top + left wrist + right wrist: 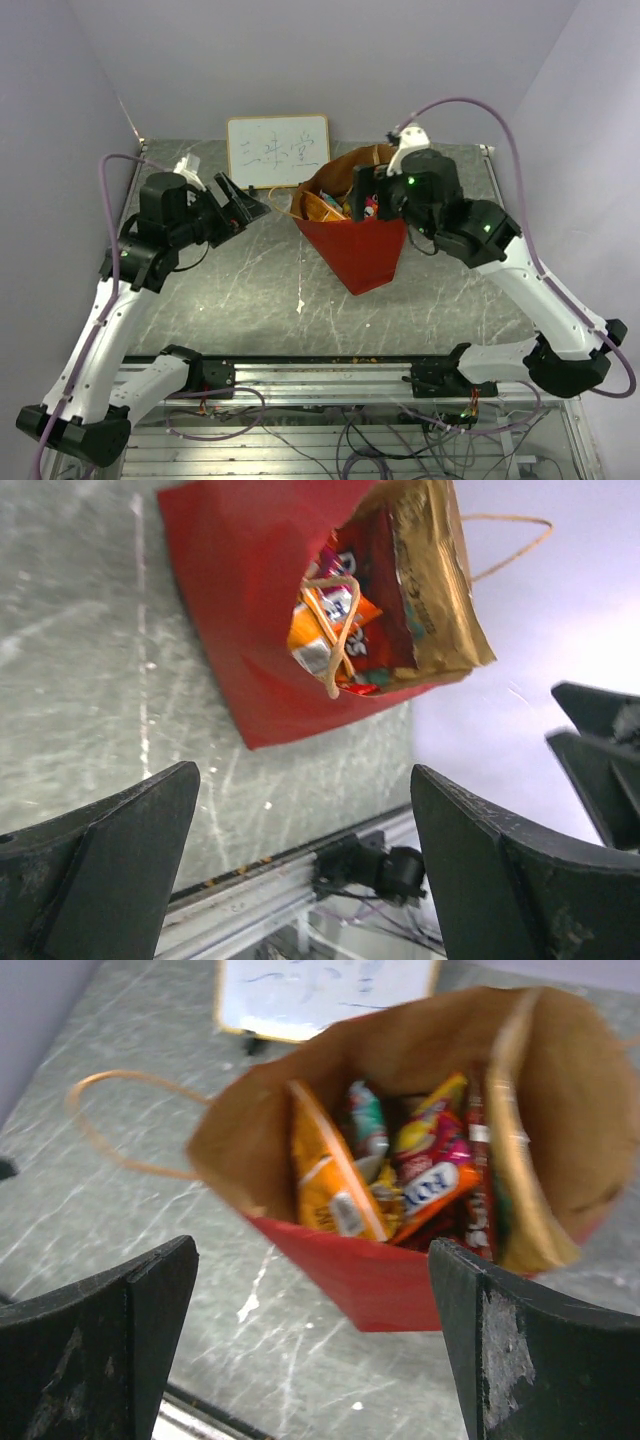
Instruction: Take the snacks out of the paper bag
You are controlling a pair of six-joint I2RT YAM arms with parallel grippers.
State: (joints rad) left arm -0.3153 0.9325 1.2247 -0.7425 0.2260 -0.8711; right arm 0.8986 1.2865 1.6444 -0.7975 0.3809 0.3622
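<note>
Red paper bag, snacks inside

Snacks mostly buried inside paper bag, whiteboard cropped by top edge

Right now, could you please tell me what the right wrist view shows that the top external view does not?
The right wrist view looks more closely into the paper bag, separating the snacks: an orange packet, a pink-and-yellow packet, others behind. Only the top external view shows the whole left arm and right arm, the right one's jaws at the bag's mouth, the left's away from it. Both show the red bag, the whiteboard and the table.
</note>
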